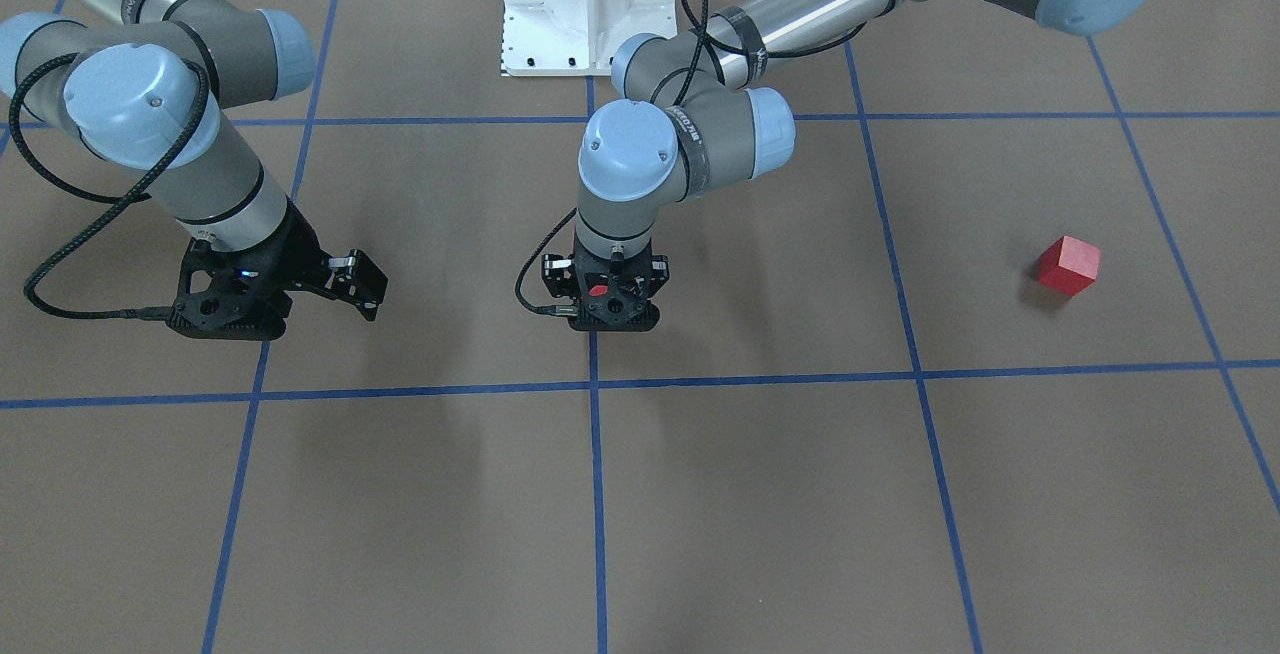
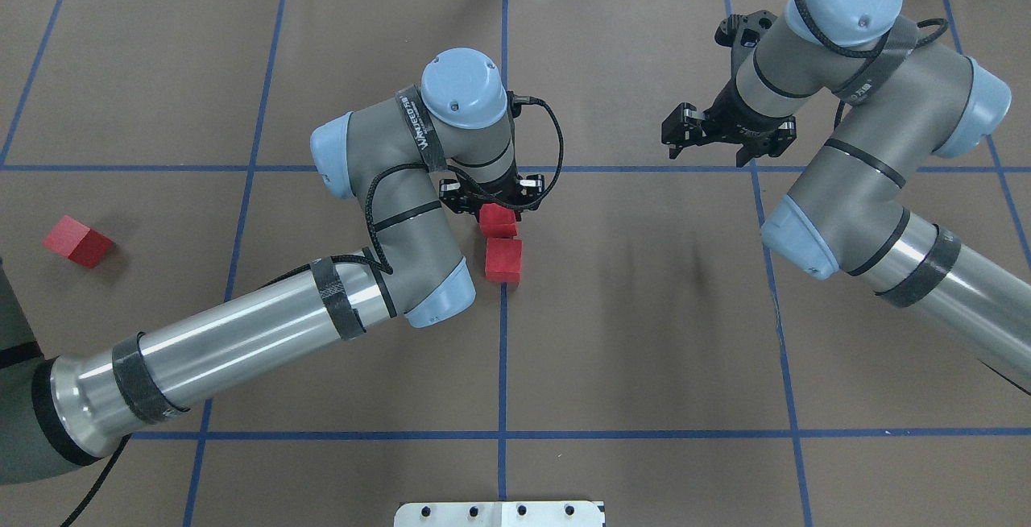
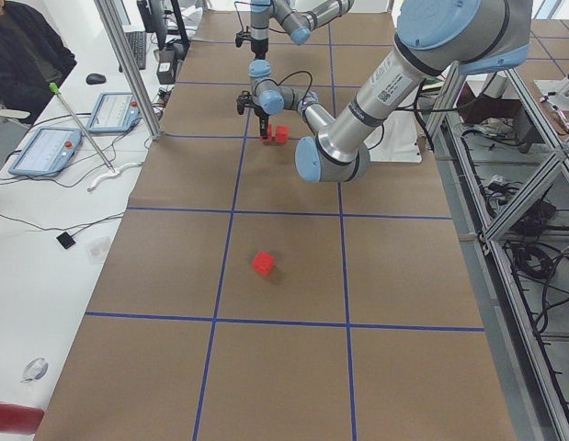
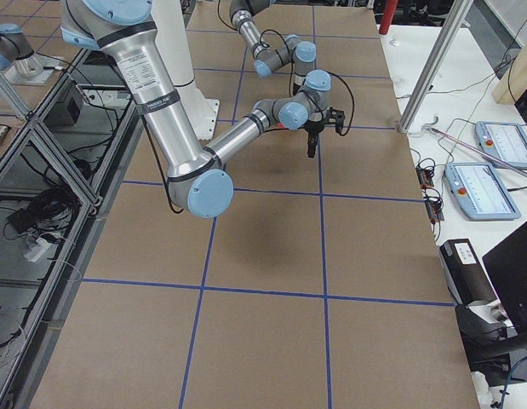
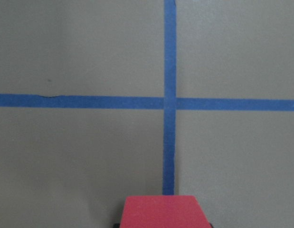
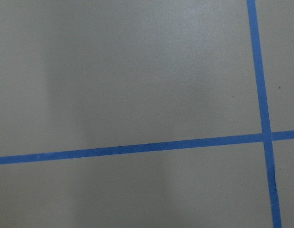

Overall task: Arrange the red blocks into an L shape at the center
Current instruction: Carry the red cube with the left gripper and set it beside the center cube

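Nearest the robot, the first red block (image 2: pixel 503 259) sits flat on the table (image 2: pixel 644 334), right against the blue tape line (image 2: pixel 503 350) that marks the center (image 2: pixel 533 271). That is piece 1 of the L, down and parked.

Off to the robot's left, well apart from everything, the stray red block (image 2: pixel 78 241) lies alone in its grid square, untouched.

Just past the first block, here is the action: the left gripper (image 2: pixel 497 211) points straight down with its fingers clamped on the second red block (image 2: pixel 499 226), low at the table, just beside the first. Whether the 2 touch cannot be told. The wrist view shows the block's top face dead on the tape line.

Farther out, the right gripper (image 2: pixel 725 140) hangs spread wide, carrying nothing, its camera seeing only bare table and tape.

So this looks like step 2, seating the second block. Next up, by the look of it: let go cleanly without nudging either cube, lift clear, then fetch the stray and set it sideways off 1 end to make the corner.
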Motion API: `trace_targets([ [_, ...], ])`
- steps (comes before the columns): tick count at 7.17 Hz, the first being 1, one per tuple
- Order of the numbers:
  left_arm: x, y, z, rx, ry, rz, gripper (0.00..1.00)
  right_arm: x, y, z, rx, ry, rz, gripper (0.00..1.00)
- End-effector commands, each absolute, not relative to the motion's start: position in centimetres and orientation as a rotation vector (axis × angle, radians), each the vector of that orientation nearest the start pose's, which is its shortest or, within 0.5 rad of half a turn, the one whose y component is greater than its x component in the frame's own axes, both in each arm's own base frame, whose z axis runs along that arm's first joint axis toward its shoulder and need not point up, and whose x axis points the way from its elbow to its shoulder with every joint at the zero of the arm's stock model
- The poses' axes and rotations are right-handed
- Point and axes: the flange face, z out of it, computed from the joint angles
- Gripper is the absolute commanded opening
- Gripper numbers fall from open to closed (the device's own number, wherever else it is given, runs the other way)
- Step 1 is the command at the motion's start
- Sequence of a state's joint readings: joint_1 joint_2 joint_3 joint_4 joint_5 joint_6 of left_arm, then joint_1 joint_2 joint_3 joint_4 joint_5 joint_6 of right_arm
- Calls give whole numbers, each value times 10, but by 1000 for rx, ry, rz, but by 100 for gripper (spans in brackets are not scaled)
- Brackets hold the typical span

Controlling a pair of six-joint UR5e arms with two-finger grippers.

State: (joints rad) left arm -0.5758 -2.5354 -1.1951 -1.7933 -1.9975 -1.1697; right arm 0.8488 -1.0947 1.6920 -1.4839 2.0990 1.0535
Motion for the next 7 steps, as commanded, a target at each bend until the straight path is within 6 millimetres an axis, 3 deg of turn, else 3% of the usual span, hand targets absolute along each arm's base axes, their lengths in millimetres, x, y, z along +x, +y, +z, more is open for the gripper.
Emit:
trace_targets([
  [1,635,-511,178,19,888,36,0,-368,-543,324,28,-837,131,99],
  [7,644,-500,175,32,878,42,0,-368,-543,325,28,-835,132,99],
])
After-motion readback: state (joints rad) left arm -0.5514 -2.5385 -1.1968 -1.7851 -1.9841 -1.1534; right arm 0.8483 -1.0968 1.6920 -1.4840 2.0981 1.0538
